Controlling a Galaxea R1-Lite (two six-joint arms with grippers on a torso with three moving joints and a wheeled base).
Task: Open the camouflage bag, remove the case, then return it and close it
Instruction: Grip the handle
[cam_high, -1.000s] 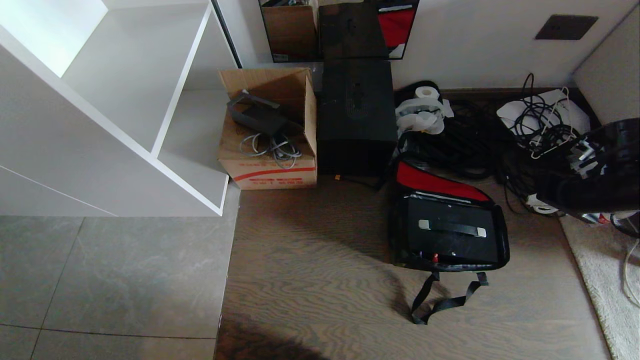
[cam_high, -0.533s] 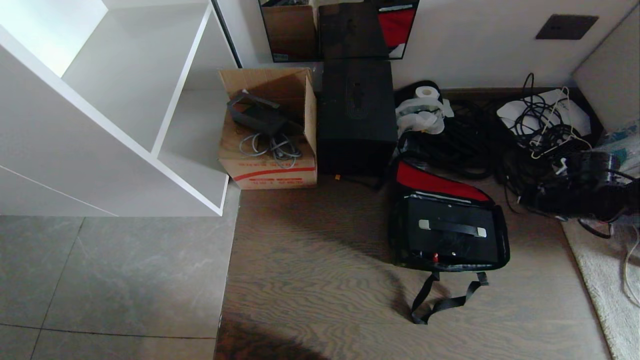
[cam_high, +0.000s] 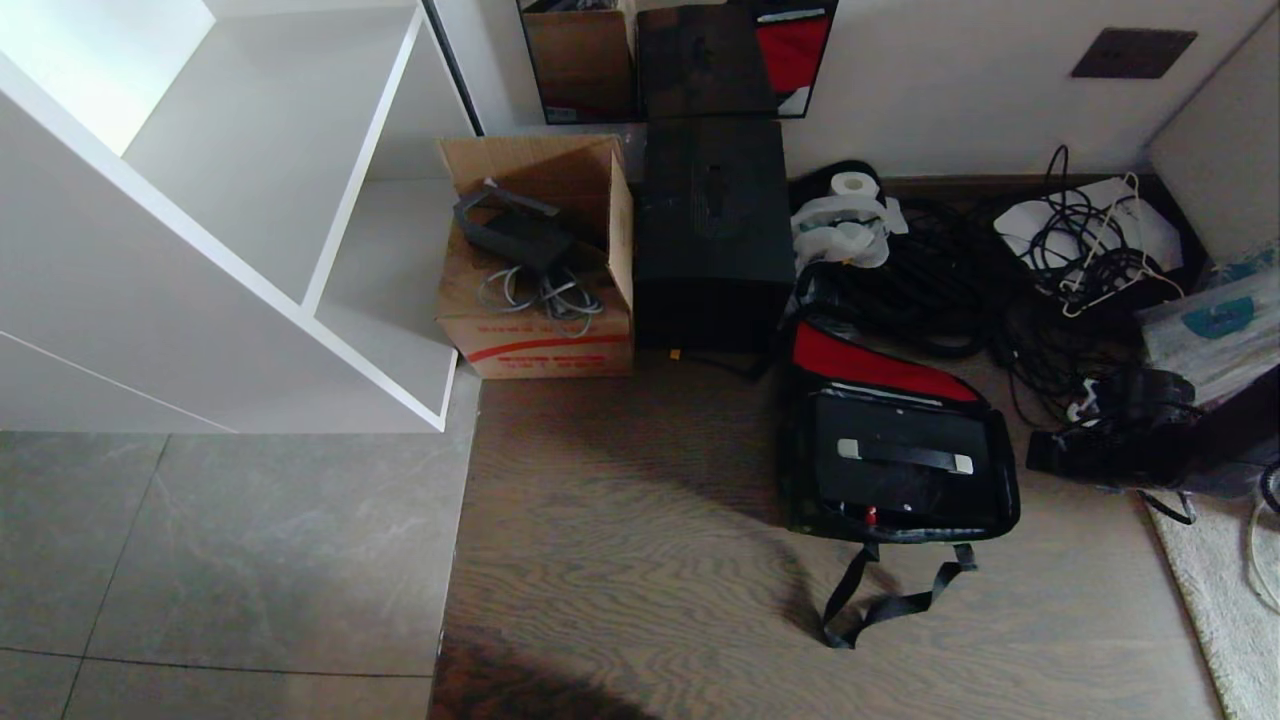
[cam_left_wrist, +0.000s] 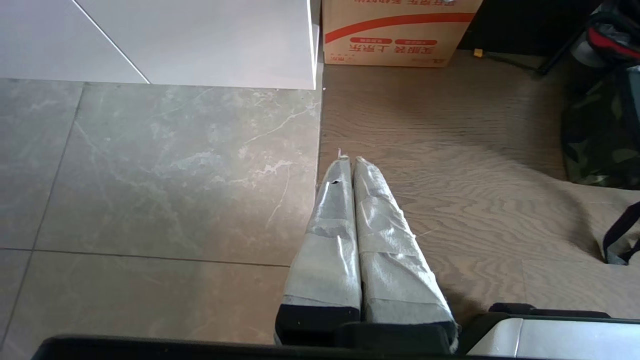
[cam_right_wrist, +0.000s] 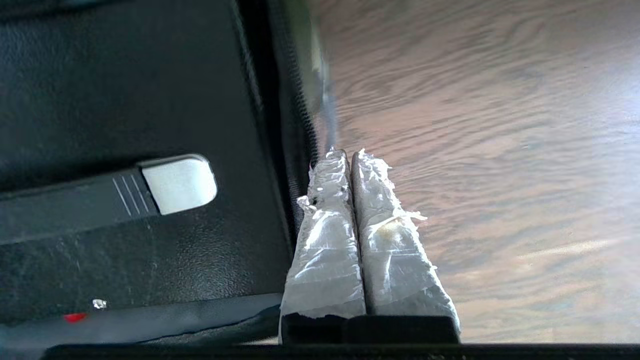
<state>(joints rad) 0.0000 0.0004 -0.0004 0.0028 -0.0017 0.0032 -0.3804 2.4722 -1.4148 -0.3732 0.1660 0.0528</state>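
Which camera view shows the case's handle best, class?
The head view: the whole handle with both silver ends shows on the case, lying in the open camouflage bag. The right wrist view shows only one silver end and part of the grip, close up. The left wrist view shows none of it.

Open camouflage bag (cam_high: 800, 470), black case (cam_high: 905, 470) inside

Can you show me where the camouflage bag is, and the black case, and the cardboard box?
camouflage bag (cam_high: 868, 367): head view, on its red lining above the case.
case (cam_high: 905, 457): head view, on the black handle across its top.
cardboard box (cam_high: 545, 345): head view, on its front wall with the red stripe.
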